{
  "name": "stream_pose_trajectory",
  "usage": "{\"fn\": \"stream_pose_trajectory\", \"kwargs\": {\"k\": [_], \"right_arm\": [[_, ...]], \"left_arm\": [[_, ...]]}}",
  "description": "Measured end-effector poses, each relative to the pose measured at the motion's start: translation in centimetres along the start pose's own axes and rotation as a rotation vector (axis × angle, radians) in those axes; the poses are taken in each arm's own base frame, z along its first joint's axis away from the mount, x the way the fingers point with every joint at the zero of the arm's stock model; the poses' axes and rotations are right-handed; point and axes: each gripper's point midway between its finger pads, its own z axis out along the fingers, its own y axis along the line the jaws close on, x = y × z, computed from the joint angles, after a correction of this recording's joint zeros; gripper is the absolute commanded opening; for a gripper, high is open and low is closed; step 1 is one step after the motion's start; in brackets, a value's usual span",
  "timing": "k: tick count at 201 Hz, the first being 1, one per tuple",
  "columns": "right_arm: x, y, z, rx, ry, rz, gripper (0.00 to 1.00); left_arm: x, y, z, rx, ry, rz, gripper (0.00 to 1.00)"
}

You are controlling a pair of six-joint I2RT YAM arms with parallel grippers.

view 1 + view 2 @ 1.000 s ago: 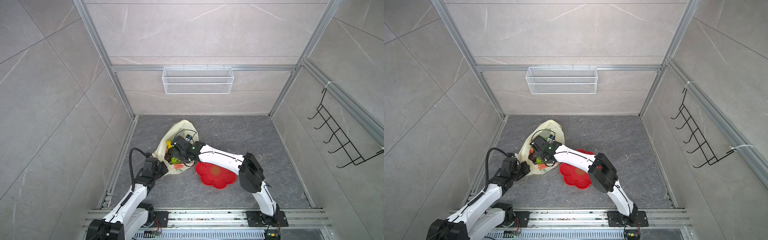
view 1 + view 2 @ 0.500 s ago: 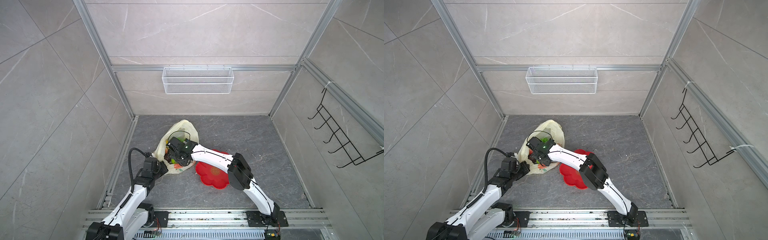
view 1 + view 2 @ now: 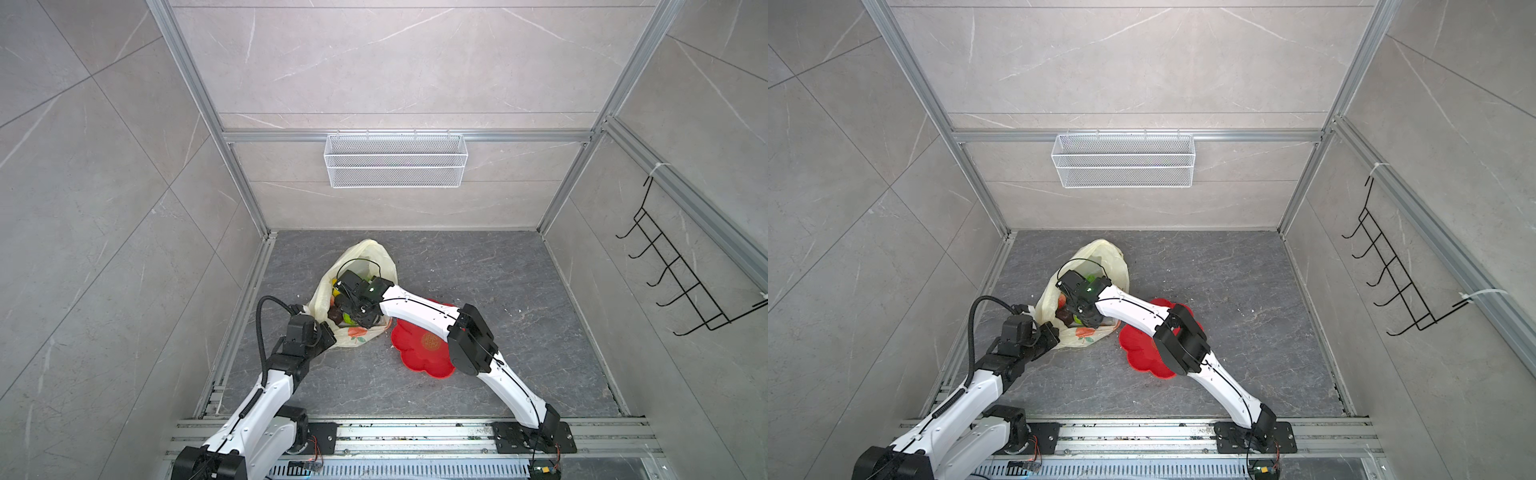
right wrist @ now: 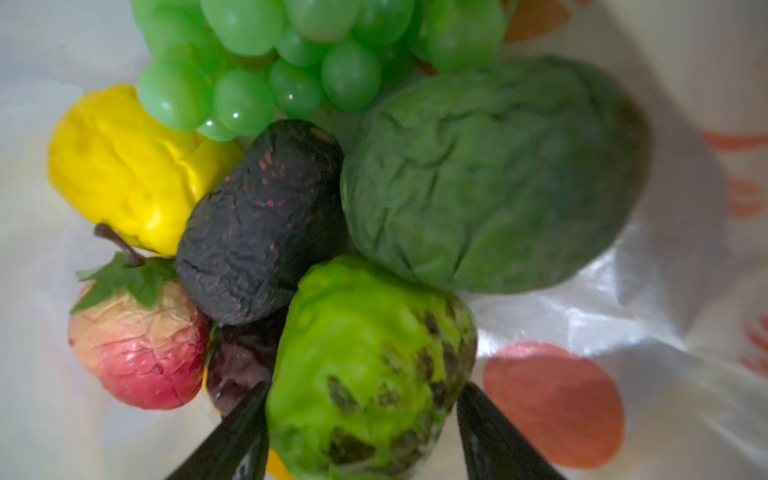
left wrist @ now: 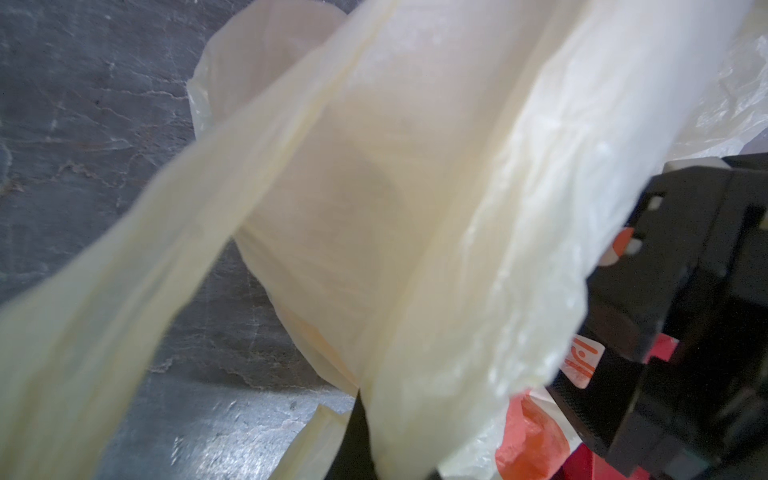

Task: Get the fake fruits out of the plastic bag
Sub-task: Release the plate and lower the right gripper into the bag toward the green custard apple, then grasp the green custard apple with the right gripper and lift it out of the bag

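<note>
Grip: right tool (image 4: 361,386) is down inside the plastic bag (image 3: 365,253). Its jaws are wide, with one black finger (image 4: 241,436) on each flank of a bright green fruit (image 4: 365,353) with dark blotches. Both look to touch it, but whether they are squeezing I cannot tell.
Heap: the fruit lies among the other fake fruits, against a black one (image 4: 262,224) and a big dark green one (image 4: 490,178). Grapes (image 4: 270,62), a yellow fruit (image 4: 124,166) and a red one (image 4: 137,353) lie beyond it. All are in the bag.
Hold: left tool (image 3: 328,334) is pinched shut on the bag's near edge, with the film drawn taut from it.
Bag: on the tabletop (image 3: 478,270), mouth up, just beside a red plate (image 3: 419,353).
Change: a second back the right tool sat higher, at the bag's mouth, with its elbow farther out. The elbow has since swung in and the tool has gone down to the heap. Left tool and bag are unmoved.
Meaning: the reach looks done and the pick is at hand. No fruit shows outside the bag, so the task is likely at an early stage.
Risk: thin film close by the fingers could snag on the lift.
</note>
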Motion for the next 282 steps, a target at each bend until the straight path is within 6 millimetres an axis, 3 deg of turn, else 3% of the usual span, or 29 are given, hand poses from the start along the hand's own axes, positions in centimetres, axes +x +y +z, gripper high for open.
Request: {"fn": "stream_pose_trajectory", "kwargs": {"k": [60,108,143,168,218,246,282], "right_arm": [[-0.5,0.0,1.5,0.01,0.004,-0.012,0.78],[-0.8,-0.5,2.2,0.024,0.004,-0.036,0.64],[-0.8,-0.6,1.8,0.001,-0.001,-0.076,0.61],[-0.8,-0.1,0.1,-0.05,-0.005,-0.112,0.6],[-0.6,0.3,-6.1,-0.274,-0.024,-0.128,0.57],[-0.4,-1.8,-8.4,-0.376,-0.028,-0.109,0.56],[-0.7,-6.6,-10.9,-0.454,-0.05,-0.06,0.55]], "left_arm": [[0.0,0.0,0.0,0.0,0.001,0.0,0.0],[0.0,0.0,0.0,0.0,0.0,0.0,0.0],[0.0,0.0,0.0,0.0,0.001,0.0,0.0],[0.1,0.1,0.1,-0.004,0.005,-0.001,0.0],[0.2,0.2,0.2,-0.009,0.011,-0.001,0.0],[0.2,0.2,0.2,-0.01,0.012,-0.001,0.0],[0.3,0.3,0.3,-0.013,0.014,-0.001,0.0]]}}
